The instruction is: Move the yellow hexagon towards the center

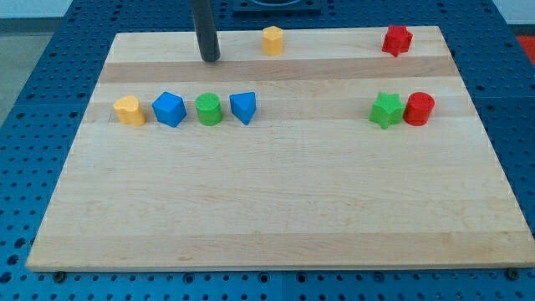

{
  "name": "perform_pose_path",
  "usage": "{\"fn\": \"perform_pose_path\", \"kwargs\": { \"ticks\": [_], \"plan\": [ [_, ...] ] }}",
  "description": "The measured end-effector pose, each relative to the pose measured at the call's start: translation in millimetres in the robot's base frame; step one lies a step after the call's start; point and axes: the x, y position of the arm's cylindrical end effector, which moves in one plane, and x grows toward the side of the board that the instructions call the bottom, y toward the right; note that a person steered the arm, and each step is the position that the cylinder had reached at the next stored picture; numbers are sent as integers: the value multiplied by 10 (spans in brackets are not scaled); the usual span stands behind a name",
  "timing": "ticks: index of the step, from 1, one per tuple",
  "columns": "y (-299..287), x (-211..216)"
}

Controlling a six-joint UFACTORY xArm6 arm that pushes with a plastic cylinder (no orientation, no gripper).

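Observation:
The yellow hexagon (272, 39) sits near the top edge of the wooden board (276, 201), a little left of the middle. My tip (210, 58) rests on the board to the hexagon's left, apart from it by a clear gap. It touches no block.
A row on the left holds a yellow block (129, 110), a blue block (169, 109), a green cylinder (209, 109) and a blue block (243, 107). On the right stand a green star-like block (386, 110) and a red cylinder (419, 109). A red star-like block (397, 40) is at top right.

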Motion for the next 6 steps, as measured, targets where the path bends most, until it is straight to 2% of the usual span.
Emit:
{"fn": "perform_pose_path", "kwargs": {
  "ticks": [1,2,3,6],
  "plan": [
    [168,-306],
    [678,-460],
    [1066,-455],
    [1408,9]
  ]
}}
